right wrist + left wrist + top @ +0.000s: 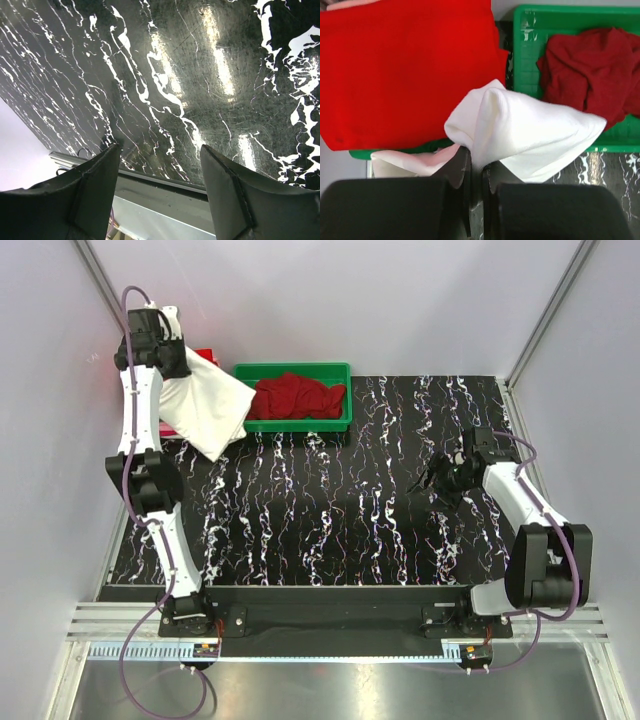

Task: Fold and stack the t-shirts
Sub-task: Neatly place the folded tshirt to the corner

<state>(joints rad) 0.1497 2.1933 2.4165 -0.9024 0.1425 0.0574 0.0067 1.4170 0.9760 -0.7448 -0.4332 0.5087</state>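
Observation:
My left gripper [178, 368] is raised at the far left and shut on a folded white t-shirt [210, 408], which hangs from it. In the left wrist view the jaws [476, 156] pinch a bunch of the white t-shirt [530, 135]. Below it lies a flat folded bright red t-shirt [405, 70], with a green edge [420, 148] and pink cloth [410, 162] under it. A dark red t-shirt [295, 397] lies crumpled in the green tray [296, 426]; it also shows in the left wrist view [590, 65]. My right gripper [432, 478] is open and empty over the table at the right.
The black marbled table [200, 75] spreads under my right gripper [160, 150]. The green tray's rim [527, 50] is just right of the red folded stack. White walls close in at the left and back. A metal rail [330, 612] runs along the near edge.

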